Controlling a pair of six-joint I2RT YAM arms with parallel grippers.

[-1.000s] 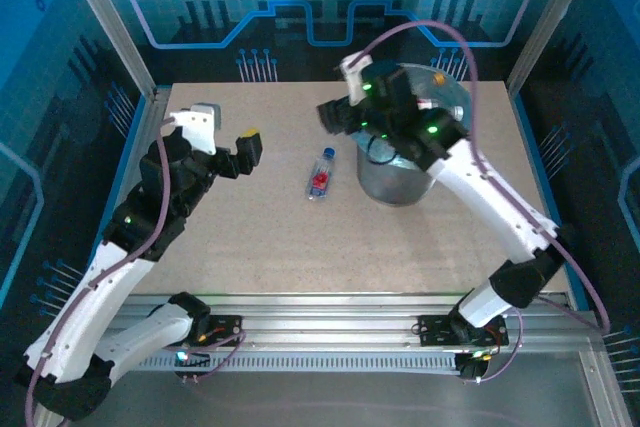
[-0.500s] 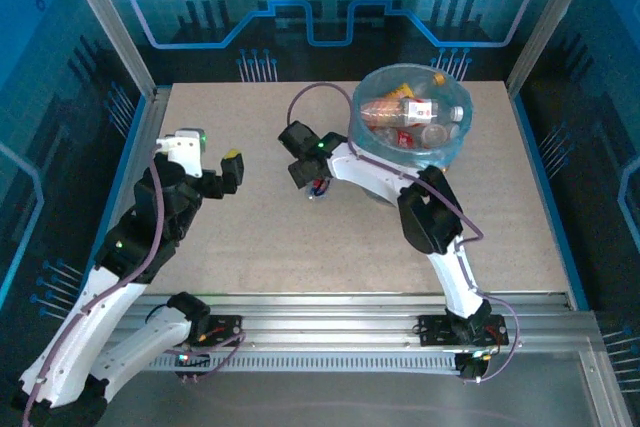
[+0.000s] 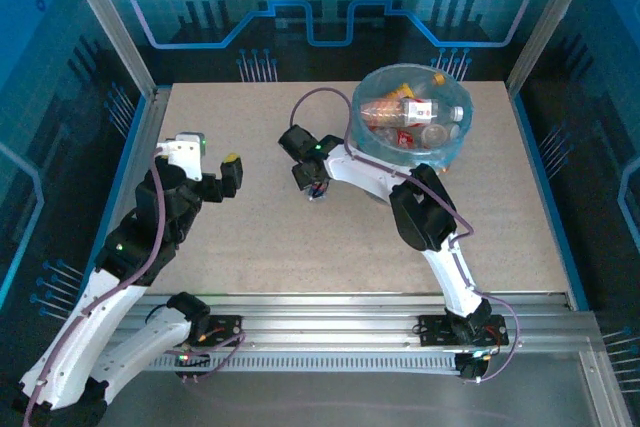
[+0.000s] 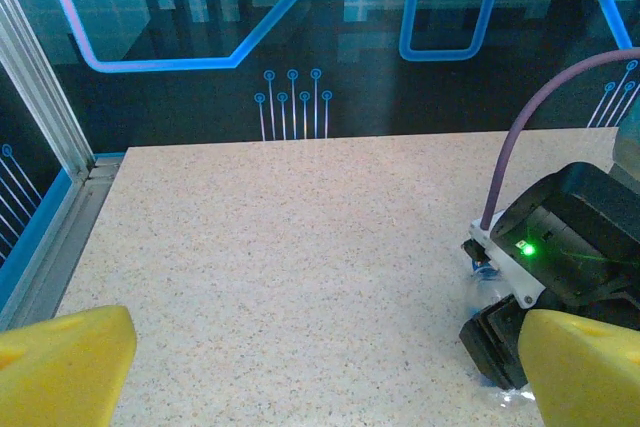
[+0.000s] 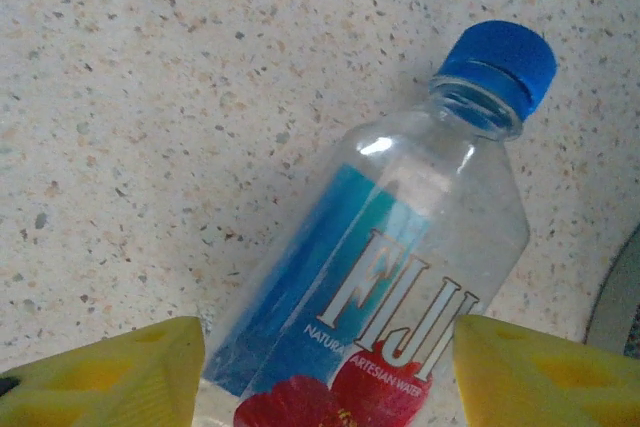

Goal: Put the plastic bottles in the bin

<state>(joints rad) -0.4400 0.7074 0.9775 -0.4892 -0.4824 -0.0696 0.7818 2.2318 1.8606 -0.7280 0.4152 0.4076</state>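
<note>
A clear plastic bottle (image 5: pixel 400 237) with a blue cap, a blue label and a red flower lies on the table just left of the bin (image 3: pixel 356 117). My right gripper (image 5: pixel 330 367) is down over it, its yellow pads still apart above each side of the bottle's body. From above, the right gripper (image 3: pixel 312 179) covers most of that bottle (image 3: pixel 318 188). The round grey bin, lined with a light-blue bag, holds several bottles (image 3: pixel 405 112). My left gripper (image 3: pixel 232 172) hovers open and empty over the left of the table, its yellow fingers (image 4: pixel 70 362) spread wide.
The right arm's purple cable (image 3: pixel 320 97) loops above the table beside the bin. The bin's grey wall (image 5: pixel 622 297) stands close to the right of the bottle. A metal frame rail (image 4: pixel 45 117) runs along the table's left edge.
My right arm swung from over the bin down to the bottle on the table, and its jaws narrowed somewhat. The left gripper drew back slightly toward the left.
</note>
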